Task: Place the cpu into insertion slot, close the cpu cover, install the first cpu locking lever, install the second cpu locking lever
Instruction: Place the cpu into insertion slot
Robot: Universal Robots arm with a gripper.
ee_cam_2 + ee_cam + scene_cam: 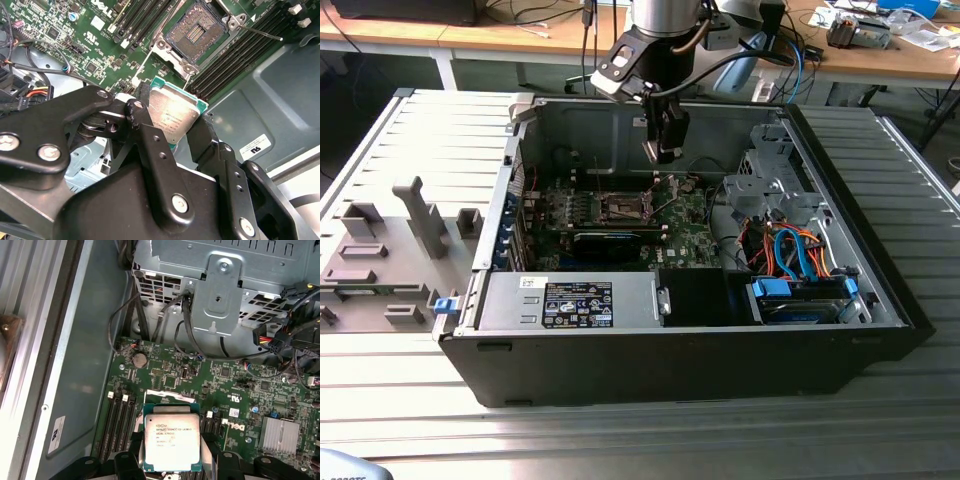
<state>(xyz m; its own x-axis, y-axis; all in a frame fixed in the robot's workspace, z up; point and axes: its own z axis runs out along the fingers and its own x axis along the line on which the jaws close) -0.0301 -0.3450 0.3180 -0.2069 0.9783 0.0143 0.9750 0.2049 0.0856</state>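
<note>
My gripper (663, 150) hangs inside the open computer case, above the green motherboard (690, 225). It is shut on the cpu (172, 117), a flat square chip with a silvery top, also seen in the first wrist view (171, 437), with black fingers (145, 125) on two opposite edges. The insertion slot (195, 32) lies on the board beyond the chip, its contacts bare inside a shiny metal rim (170, 52). In the exterior view the insertion slot (620, 208) sits below the gripper and toward the view's left. The cpu cover is not over the slot; I cannot tell where it stands. Two thin wire locking levers (265, 32) (142, 62) stick out from the slot's sides.
Black memory slots (235, 55) flank the socket. A metal drive cage (770, 180) with orange and blue cables (790, 250) fills the case on the exterior view's right. The power supply (570, 300) lies along the front. A grey fixture plate (390, 250) sits outside at the exterior view's left.
</note>
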